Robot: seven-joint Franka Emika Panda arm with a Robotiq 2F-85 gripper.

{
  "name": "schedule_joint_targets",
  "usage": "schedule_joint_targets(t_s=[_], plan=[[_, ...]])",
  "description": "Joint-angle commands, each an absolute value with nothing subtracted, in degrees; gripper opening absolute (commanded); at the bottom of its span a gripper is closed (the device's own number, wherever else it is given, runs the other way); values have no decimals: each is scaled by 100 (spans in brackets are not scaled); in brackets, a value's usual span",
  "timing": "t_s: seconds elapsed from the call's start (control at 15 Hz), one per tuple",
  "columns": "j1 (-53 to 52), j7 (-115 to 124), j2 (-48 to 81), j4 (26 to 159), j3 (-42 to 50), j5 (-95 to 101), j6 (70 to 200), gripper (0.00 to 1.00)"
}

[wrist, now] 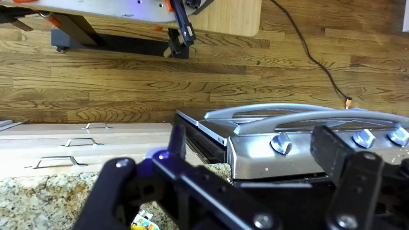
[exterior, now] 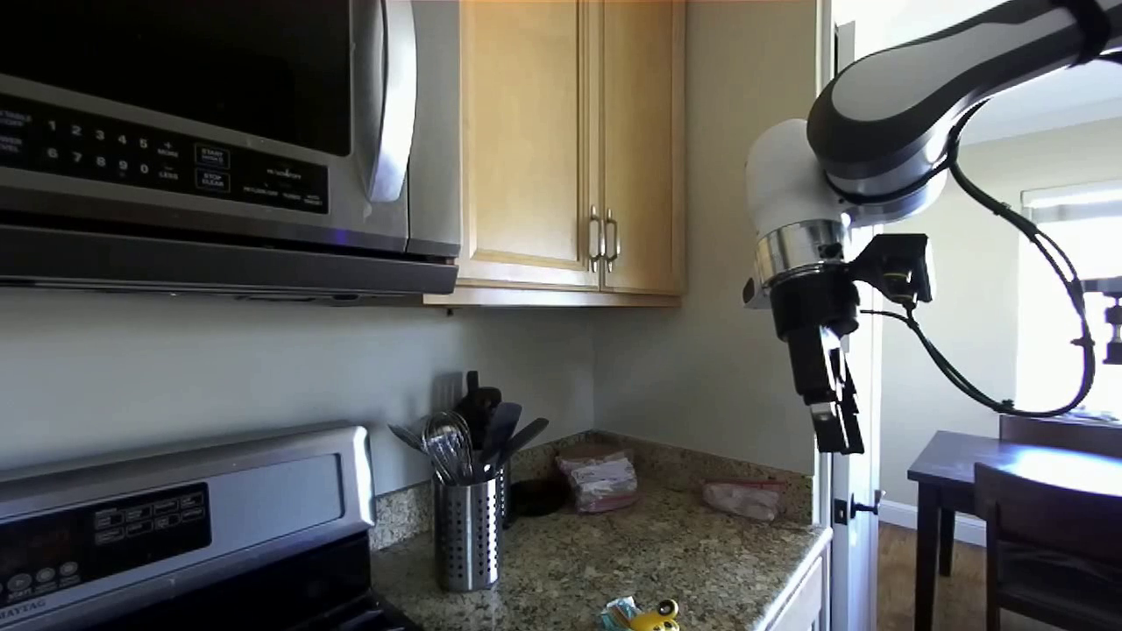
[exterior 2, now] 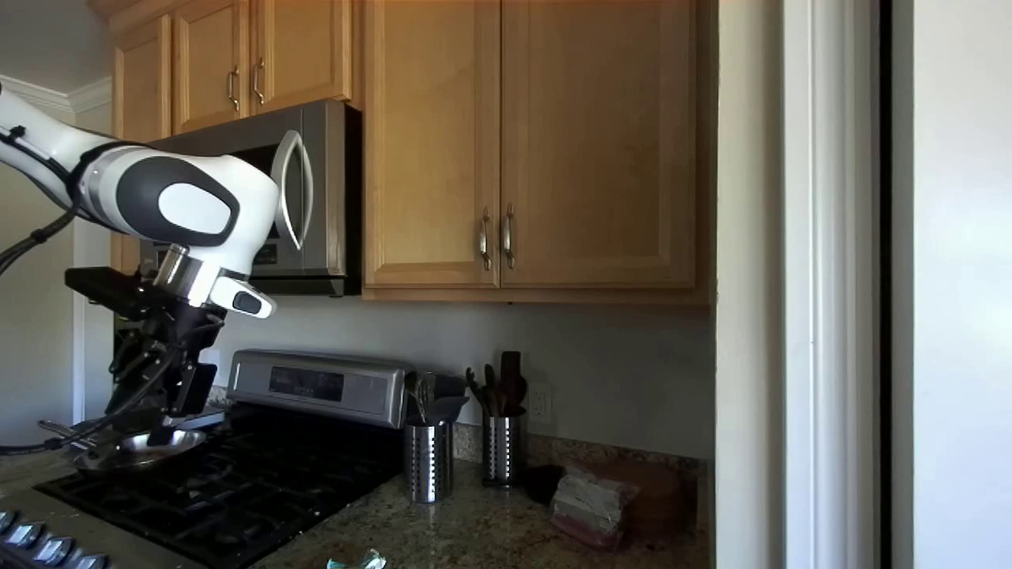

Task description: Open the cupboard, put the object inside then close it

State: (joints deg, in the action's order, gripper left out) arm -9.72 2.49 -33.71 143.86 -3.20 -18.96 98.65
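My gripper (wrist: 250,139) points downward, its fingers well apart with nothing between them. Next, on the granite countertop (exterior: 578,561), lie a small yellow item (exterior: 653,620) and, beside it, a blue-and-white packet (exterior: 621,611); whether either is the object, I can't tell. Farther off, the maple cupboard (exterior 2: 538,150) is shut, but I take going down to the pink packet on the counter near the door as my step. I'd come down over it with my fingers open, straddle the packet, then close on it.
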Motion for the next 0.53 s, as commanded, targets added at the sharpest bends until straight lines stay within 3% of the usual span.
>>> schedule_joint_targets(t_s=[0.0, 0.47], plan=[[-853, 170, -3021, 14339, -481, -1925, 10255, 100], [-864, -115, -1556, 14025, -532, -1753, 11997, 100]])
